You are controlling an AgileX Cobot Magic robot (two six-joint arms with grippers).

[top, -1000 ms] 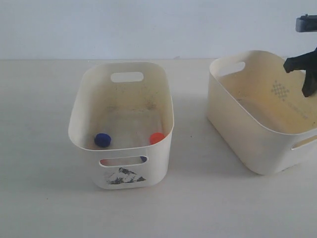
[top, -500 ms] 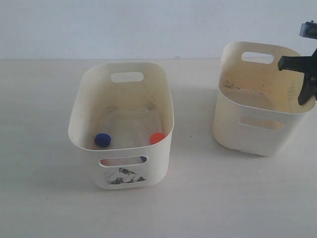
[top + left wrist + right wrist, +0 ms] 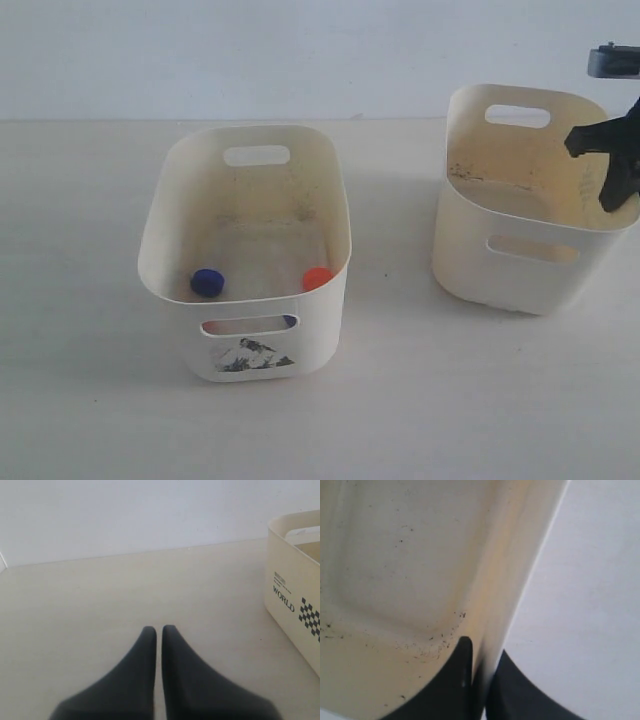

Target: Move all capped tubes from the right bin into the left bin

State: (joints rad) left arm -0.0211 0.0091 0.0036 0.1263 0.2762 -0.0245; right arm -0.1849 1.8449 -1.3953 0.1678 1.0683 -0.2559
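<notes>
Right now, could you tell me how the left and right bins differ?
The left bin carries a black-and-white sticker; the right bin's facing wall shows none. The left bin holds the capped tubes; the right bin shows none. The right gripper pinches the right bin's wall; the left bin stands free. Both are cream-white with handle slots.

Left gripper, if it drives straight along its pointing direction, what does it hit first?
Looks free nearby: the left gripper points over bare table toward the white wall. The cream bin sits off that line. Depth unclear; table may come first.
</notes>
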